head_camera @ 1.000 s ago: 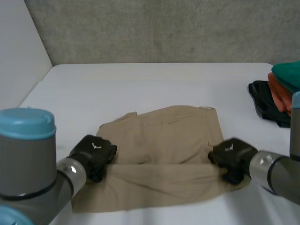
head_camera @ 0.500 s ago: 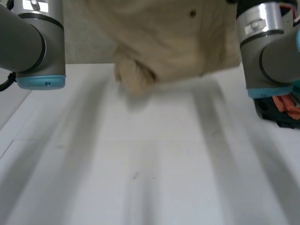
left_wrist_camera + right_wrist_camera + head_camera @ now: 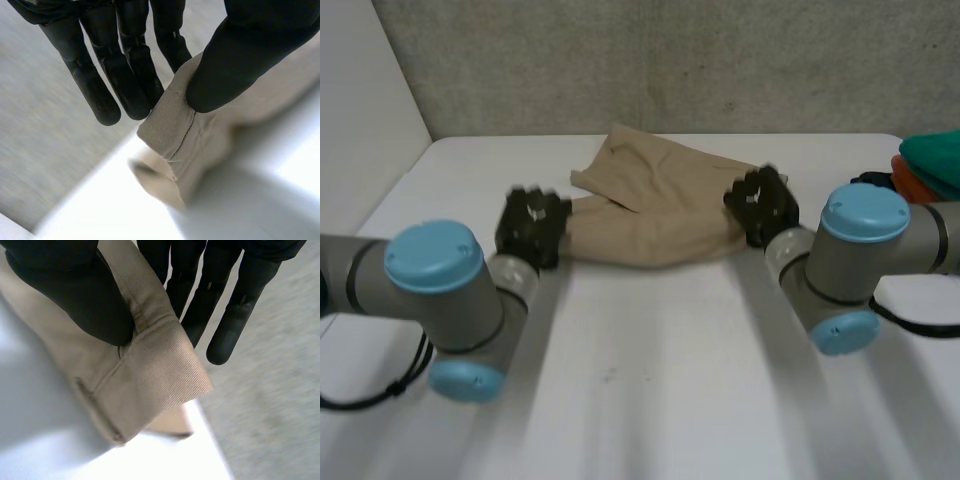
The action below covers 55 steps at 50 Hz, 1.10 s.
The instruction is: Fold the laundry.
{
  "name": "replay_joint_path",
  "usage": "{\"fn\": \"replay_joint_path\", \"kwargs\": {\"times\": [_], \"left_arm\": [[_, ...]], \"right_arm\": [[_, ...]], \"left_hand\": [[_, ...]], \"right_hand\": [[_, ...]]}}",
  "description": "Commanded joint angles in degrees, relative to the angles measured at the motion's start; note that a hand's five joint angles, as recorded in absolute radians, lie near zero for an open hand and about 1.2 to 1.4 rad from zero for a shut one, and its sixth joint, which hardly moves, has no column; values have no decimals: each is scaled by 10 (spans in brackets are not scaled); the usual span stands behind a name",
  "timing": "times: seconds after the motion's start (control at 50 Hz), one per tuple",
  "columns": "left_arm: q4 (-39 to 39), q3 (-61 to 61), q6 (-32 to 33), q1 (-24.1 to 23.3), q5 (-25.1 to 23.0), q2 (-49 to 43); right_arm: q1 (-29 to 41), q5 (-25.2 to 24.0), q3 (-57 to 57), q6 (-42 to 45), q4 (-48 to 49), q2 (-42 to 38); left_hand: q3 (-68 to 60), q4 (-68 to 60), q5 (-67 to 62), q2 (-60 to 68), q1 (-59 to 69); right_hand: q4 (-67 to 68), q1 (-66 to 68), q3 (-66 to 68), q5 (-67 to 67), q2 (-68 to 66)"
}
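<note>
We're pinching the tan shorts at both ends, left hand at 9 o'clock, right hand at 3.

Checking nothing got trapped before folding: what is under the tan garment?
The tan garment sags onto the white table between the left hand and right hand, each pinching an end. Bare table shows around it; whatever lies beneath is covered by cloth.
</note>
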<state>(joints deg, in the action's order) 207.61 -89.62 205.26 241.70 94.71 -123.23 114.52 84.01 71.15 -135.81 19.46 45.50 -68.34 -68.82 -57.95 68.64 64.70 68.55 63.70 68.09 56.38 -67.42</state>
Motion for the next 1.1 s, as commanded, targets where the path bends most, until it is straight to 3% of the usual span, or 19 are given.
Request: {"fn": "replay_joint_path", "kwargs": {"times": [0.02,0.16,0.32,0.4,0.44,0.48,0.56,0.68,0.8,0.88,1.1], "left_arm": [[-109,-86,0,-5,4,102],[-247,-181,38,-14,4,257],[-420,-242,83,-60,3,319],[-464,-241,83,-83,1,327],[-451,-234,83,-80,1,329],[-418,-219,84,-77,4,336],[-341,-194,80,-68,1,351],[-216,-170,81,-18,-25,341],[-118,-120,81,28,-130,198],[-113,-64,79,52,-165,109],[-116,84,81,73,-179,-82]], "right_arm": [[18,7,75,13,-144,84],[19,28,129,9,-276,149],[18,63,216,23,-379,235],[13,61,261,48,-400,277],[13,60,273,50,-395,285],[13,57,287,50,-382,286],[13,54,305,48,-352,286],[13,53,327,44,-304,286],[14,54,352,42,-266,286],[14,52,362,26,-247,286],[3,42,368,-2,-228,285]], "left_hand": [[-117,-112,-120,114,153],[-117,-112,-120,114,153],[-117,-112,-120,114,153],[-109,-104,-112,105,145],[124,129,120,-127,-88],[473,478,469,-476,-437],[551,555,547,-554,-514],[546,551,542,-549,-510],[457,462,453,-460,-421],[405,410,401,-408,-368],[294,298,290,-297,-257]], "right_hand": [[115,163,119,136,-126],[115,163,119,136,-126],[115,163,119,136,-126],[115,163,119,136,-126],[115,163,119,136,-126],[115,163,119,136,-126],[115,163,119,136,-126],[115,163,119,136,-126],[115,163,119,136,-126],[115,163,119,136,-126],[115,163,119,136,-126]]}}
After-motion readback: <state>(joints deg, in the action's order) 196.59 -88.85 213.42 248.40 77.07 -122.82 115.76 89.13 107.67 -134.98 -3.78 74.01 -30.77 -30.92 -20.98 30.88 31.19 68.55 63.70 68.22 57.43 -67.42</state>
